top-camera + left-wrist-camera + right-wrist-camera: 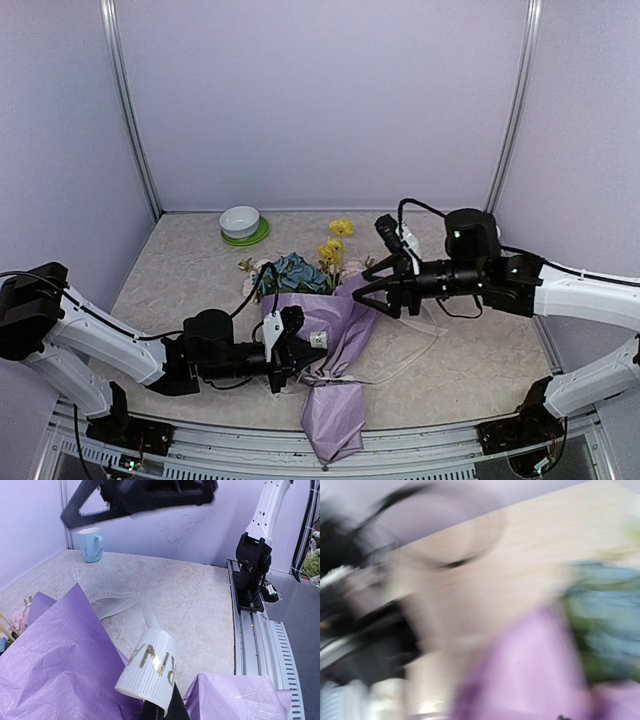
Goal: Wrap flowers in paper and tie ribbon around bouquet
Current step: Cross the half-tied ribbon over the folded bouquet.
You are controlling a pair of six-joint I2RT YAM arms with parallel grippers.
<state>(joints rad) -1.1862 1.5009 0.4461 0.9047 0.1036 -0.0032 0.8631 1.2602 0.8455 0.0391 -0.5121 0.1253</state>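
My left gripper (300, 355) is clamped shut on a curled loop of the ribbon (150, 667). The bouquet (335, 340) lies on the counter (460, 370) just beyond its tips, to its right, with its long axis running from the paper tail by the arm bases up to the flowers (295, 272) at the far end. My right gripper (362, 287) hangs open and empty beside the cone's wide mouth, so I judge the left arm nearer the narrow waist the ribbon must circle.
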